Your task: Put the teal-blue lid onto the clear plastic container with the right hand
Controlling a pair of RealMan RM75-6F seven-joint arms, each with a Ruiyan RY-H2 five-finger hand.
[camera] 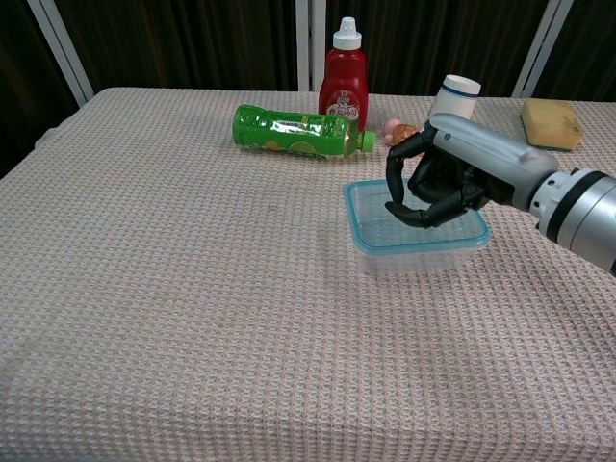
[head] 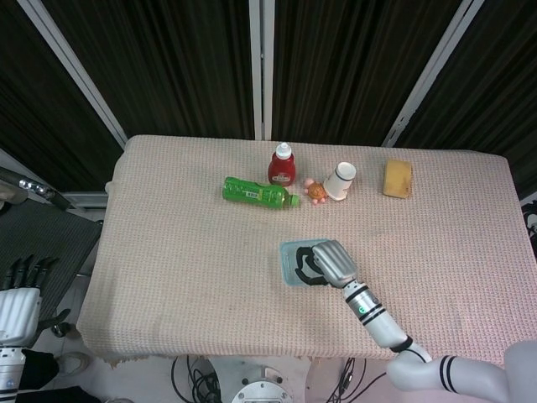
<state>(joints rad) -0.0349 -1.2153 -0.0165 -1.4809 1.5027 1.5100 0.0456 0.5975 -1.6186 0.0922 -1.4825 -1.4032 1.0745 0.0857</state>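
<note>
R hand (camera: 435, 183) over right half of container (camera: 371, 252), fingers curled, holding nothing. Teal-blue lid (camera: 358, 204) already on container, mid-table; fully seated? can't tell from these views. L hand (head: 18, 295) off table, well apart, fingers apart.

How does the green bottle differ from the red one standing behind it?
The green bottle lies on its side, cap pointing toward the robot's right; the red bottle stands upright. The green bottle is see-through green with a green cap, while the red bottle is opaque red with a white nozzle cap. The green bottle is long and slim, the red bottle squat and broad. Both are capped, labelled, and rest on the table.
</note>
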